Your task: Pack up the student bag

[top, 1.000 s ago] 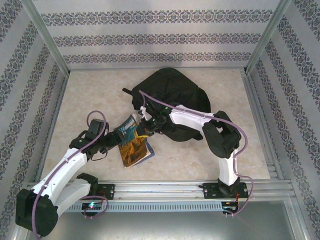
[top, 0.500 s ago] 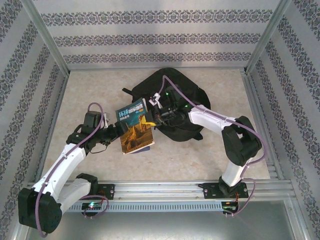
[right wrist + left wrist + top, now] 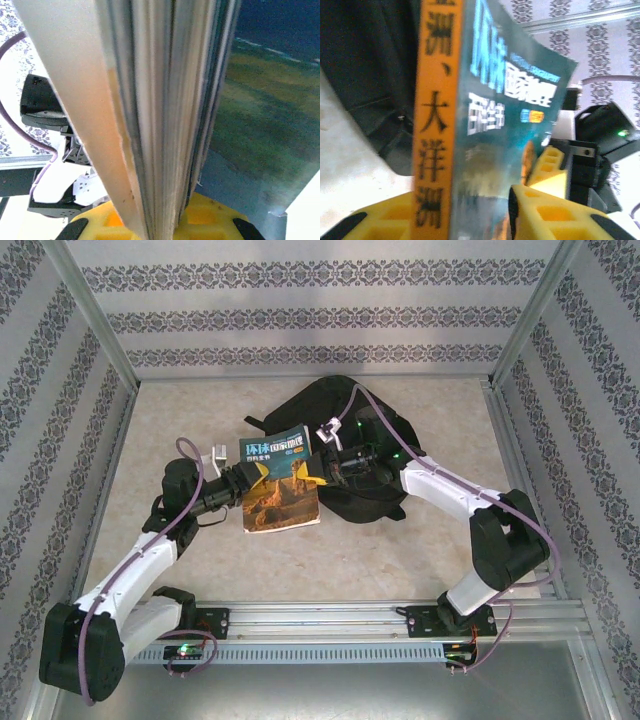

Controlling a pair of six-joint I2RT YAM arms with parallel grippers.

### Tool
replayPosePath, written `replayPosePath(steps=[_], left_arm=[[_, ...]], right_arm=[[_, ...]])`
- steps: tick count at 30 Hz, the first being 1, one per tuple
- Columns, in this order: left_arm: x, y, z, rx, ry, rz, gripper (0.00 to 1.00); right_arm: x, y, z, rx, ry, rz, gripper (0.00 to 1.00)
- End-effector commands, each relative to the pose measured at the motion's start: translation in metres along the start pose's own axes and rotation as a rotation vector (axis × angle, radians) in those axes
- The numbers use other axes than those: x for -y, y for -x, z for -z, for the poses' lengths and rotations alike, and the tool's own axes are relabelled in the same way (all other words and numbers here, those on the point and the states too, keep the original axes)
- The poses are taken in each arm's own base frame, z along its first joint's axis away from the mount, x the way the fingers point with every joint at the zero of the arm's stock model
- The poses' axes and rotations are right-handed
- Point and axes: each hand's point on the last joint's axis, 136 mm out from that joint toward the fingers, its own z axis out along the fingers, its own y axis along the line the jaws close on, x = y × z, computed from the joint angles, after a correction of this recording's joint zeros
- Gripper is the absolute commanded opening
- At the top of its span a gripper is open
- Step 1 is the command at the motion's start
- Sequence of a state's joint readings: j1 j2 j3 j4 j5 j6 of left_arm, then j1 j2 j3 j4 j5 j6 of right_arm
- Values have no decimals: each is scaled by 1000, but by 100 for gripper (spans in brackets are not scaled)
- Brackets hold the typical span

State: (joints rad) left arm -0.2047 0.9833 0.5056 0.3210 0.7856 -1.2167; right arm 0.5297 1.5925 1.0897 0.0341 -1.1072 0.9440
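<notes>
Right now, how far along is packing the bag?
Done: the book is lifted off the table. In hand: the right gripper grips it and the left gripper is closing on its opposite edge, beside the bag. Left: getting it inside; I can't tell whether the bag is open.

The right tool [image 3: 160,220] clamps a book [image 3: 160,100] seen edge-on, its pages fanned slightly between the yellow fingers [image 3: 212,220].
</notes>
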Motion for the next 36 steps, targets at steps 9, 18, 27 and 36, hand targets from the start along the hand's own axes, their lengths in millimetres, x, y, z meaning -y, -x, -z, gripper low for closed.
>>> replayPosePath(steps=[9,18,27,36], left_arm=[[56,-2,-15,-84,-125,-152,5],[80,18,-9,22,-137,-221,0],[114,60,24,340,-169,-214,0],[143,106,58,654,-341,-81,0]], right_arm=[[-12,-3,7,35,-24,80,8],[-8,20,51,324,-286,160,46],[-38,20,106,644,-520,329,57],[-72,28,102,774,-350,207,59]])
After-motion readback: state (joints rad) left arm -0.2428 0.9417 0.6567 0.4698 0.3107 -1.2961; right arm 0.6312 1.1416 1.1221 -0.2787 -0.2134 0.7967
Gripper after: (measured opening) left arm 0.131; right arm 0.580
